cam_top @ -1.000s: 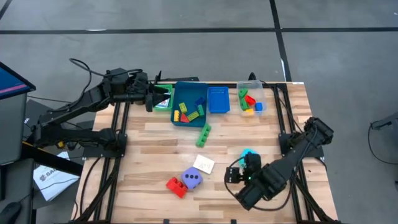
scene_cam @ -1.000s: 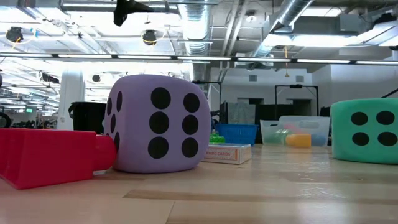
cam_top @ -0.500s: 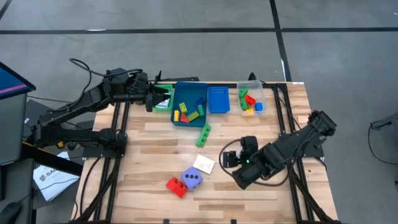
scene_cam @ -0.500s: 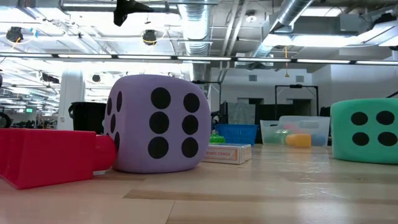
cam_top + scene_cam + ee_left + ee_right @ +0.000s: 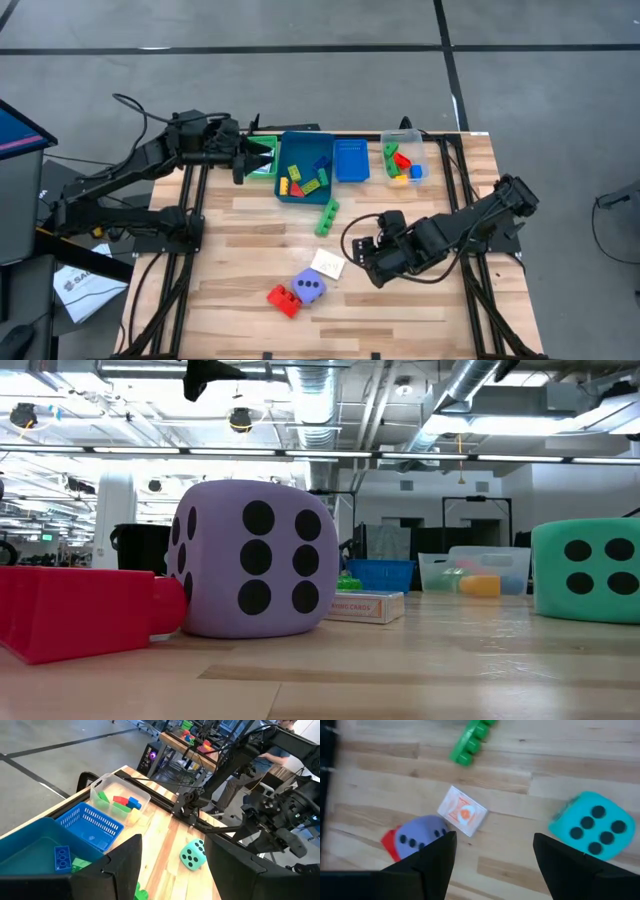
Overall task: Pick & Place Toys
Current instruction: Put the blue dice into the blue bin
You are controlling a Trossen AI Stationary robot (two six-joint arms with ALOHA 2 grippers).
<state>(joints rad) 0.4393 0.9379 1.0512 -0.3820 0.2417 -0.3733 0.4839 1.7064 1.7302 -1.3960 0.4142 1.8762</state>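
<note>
Loose toys lie on the wooden table: a green brick [image 5: 327, 215], a white card [image 5: 327, 264], a purple dice [image 5: 309, 287] and a red brick [image 5: 283, 298]. A teal dice [image 5: 592, 832] rests on the table near them; in the high view my right arm covers it. My right gripper [image 5: 363, 256] hangs open above the table, between the card [image 5: 463, 814] and the teal dice, pointing steeply down and touching nothing. My left gripper [image 5: 243, 160] stands open at the far left, beside the blue tray [image 5: 290, 190].
The blue tray holds several bricks. A blue basket [image 5: 350, 160] and a clear tray [image 5: 403, 160] with bricks stand along the far edge, and a green tray [image 5: 262, 170] sits under my left gripper. Bare wood lies at the near right.
My right gripper has swung from the near right toward the table's left and far edge, rising a little and rolling about its own axis, so the arm now covers the teal dice in the high view. The toys have not moved.
</note>
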